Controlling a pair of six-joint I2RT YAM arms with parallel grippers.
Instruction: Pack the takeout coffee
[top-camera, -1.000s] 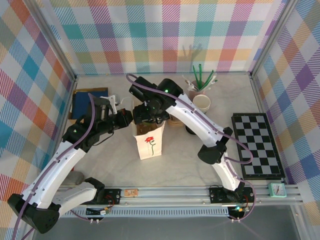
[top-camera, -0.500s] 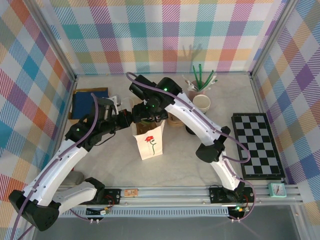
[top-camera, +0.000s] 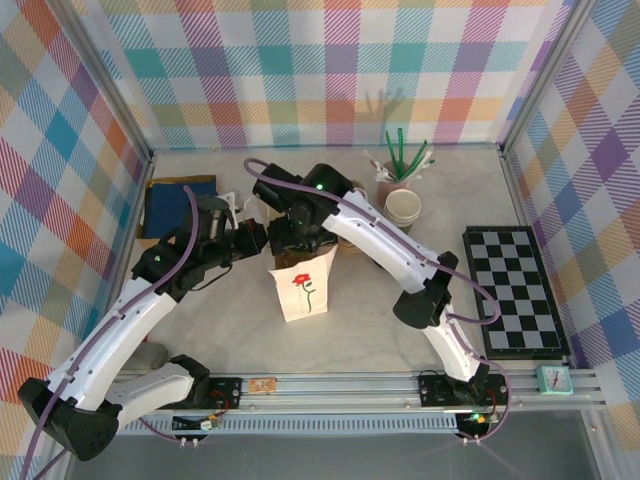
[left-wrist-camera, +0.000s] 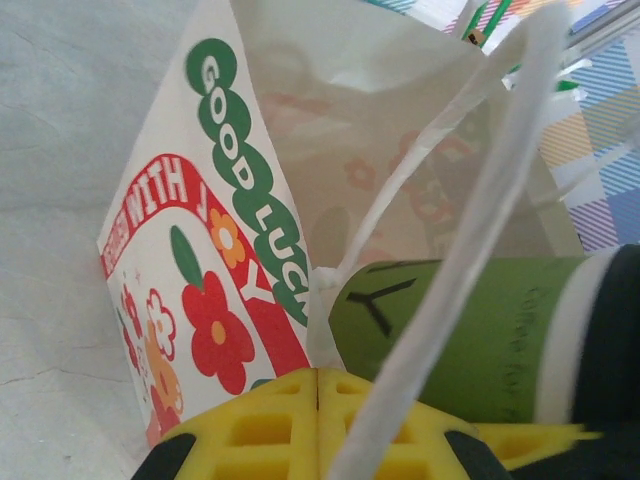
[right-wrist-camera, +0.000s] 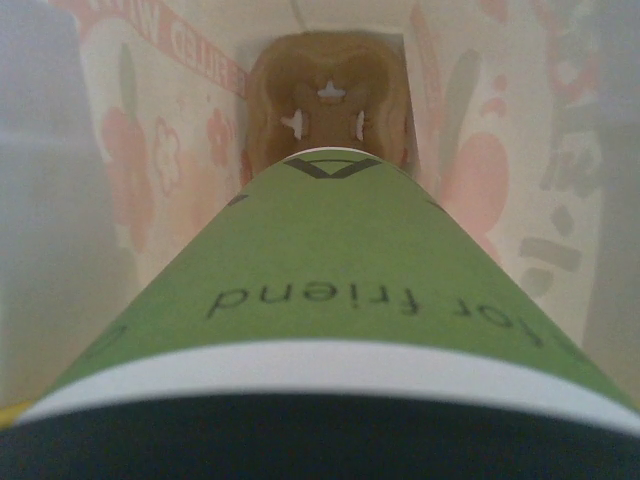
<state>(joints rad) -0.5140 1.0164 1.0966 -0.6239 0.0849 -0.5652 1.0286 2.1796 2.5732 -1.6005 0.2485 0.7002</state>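
On the bench (top-camera: 370, 335), you had a black and white chessboard (top-camera: 515, 290) lying flat far off to the right. Your white paper bag (top-camera: 300, 287) stood up straight between the two arms, with its mouth open at the top. Your right claw (top-camera: 297, 238) hung right over that mouth and pinched the takeout coffee (right-wrist-camera: 330, 270). The green cup was tipped, with its black lid up by the right wrist camera and its bottom end pointing down into the bag. The bag's walls rose on both sides of it. Past the cup's bottom end, a brown tray (right-wrist-camera: 325, 100) lay on the floor of the bag. Your left claw (left-wrist-camera: 318, 410) sat at the bag's left rim, its yellow fingers pressed together. The bag's thin white handle (left-wrist-camera: 480, 200) ran across them, but you could not tell if it was caught between them.
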